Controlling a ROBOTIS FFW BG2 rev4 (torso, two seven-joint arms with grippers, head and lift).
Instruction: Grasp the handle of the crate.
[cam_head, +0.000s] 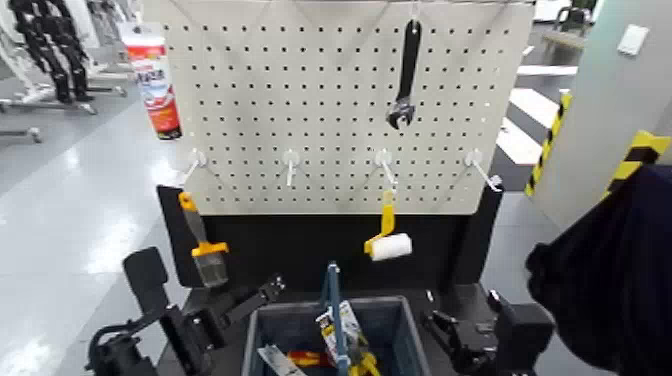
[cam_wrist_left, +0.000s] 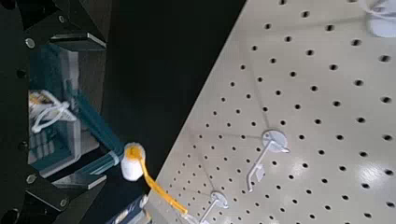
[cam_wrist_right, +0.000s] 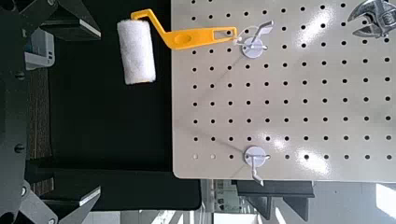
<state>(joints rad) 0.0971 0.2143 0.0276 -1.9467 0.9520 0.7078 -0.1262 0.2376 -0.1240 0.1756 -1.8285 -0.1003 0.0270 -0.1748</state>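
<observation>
A dark blue-grey crate (cam_head: 395, 335) sits at the bottom middle of the head view, with tools inside. Its thin blue-teal handle (cam_head: 332, 300) stands upright across the middle. My left gripper (cam_head: 255, 298) hangs by the crate's far-left corner, apart from the handle. In the left wrist view its fingers (cam_wrist_left: 73, 42) stand wide apart, with the crate (cam_wrist_left: 51, 140) and the teal handle (cam_wrist_left: 93, 121) between and beyond them. My right gripper (cam_head: 447, 330) is right of the crate. Its fingers (cam_wrist_right: 65, 19) are spread and hold nothing.
A white pegboard (cam_head: 300, 90) stands behind the crate with several hooks. On it hang a black wrench (cam_head: 405, 80), a yellow-handled paint roller (cam_head: 388, 240), an orange-handled brush (cam_head: 205, 250) and a red-and-white tube (cam_head: 155, 80). A dark cloth mass (cam_head: 610, 280) is at the right.
</observation>
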